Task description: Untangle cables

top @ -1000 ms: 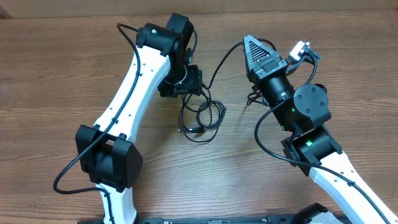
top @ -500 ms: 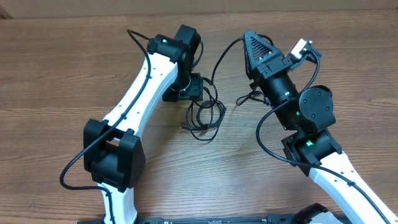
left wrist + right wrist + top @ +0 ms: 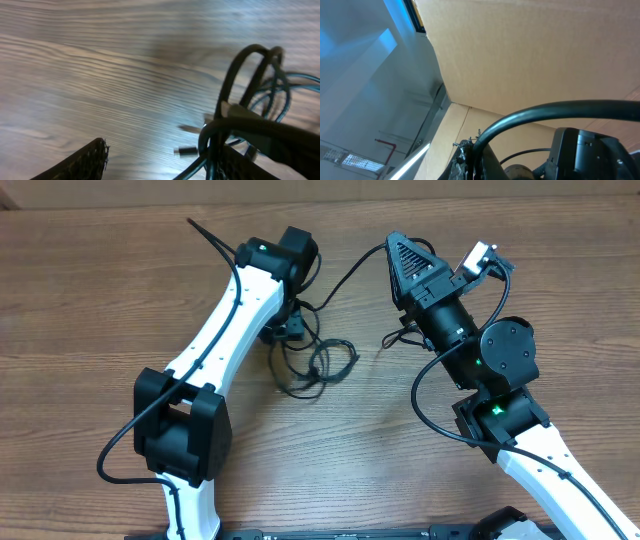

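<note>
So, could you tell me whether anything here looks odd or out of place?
Yes: the thin black cables hang knotted above the wooden table from the left hand, one strand running up to the right hand.

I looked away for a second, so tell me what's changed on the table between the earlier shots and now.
The left gripper swung right, then back left, dragging the cables slightly left and reshaping their loops. The right gripper barely moved. One strand still runs from the bundle up to the right gripper.
</note>
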Robot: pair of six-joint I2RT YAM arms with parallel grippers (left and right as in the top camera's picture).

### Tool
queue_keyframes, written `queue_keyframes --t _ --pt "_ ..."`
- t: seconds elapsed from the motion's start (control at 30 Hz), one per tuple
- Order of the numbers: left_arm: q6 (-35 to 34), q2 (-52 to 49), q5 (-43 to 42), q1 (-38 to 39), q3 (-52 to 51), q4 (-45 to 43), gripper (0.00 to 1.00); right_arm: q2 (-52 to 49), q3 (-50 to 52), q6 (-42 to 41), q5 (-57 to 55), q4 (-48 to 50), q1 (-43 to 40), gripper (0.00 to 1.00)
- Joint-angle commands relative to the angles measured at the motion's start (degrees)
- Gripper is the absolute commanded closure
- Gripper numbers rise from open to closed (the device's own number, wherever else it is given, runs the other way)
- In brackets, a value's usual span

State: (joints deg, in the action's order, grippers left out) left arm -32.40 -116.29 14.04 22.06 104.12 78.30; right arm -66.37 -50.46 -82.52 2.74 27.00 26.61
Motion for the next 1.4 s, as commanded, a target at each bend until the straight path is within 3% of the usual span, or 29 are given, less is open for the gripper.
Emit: queue_keyframes --t 0.0,0.3,0.93,1.2,1.37 --pt "-2.97 -0.61 6.03 -1.99 -0.66 0.46 0.32 1.66 -1.05 -0.39 -0.07 1.25 -0.33 0.96" --pt "-2.95 -0.61 5.4 -5.99 -0.79 1.07 0.32 5.68 -1.05 0.09 -0.04 1.2 -3.93 0.96" --pt "-2.97 -0.61 5.4 -6.4 -0.79 0.94 0.31 14.03 -1.05 0.09 3.28 1.16 -16.48 0.96" --pt "-2.29 -0.61 2.29 -6.38 -0.79 0.87 0.28 13.99 -1.05 0.35 5.7 -4.87 -17.42 0.96" --pt "-1.42 -0.61 0.87 -6.38 -0.79 0.92 0.25 13.92 -1.05 11.76 1.36 -5.73 -17.42 0.96"
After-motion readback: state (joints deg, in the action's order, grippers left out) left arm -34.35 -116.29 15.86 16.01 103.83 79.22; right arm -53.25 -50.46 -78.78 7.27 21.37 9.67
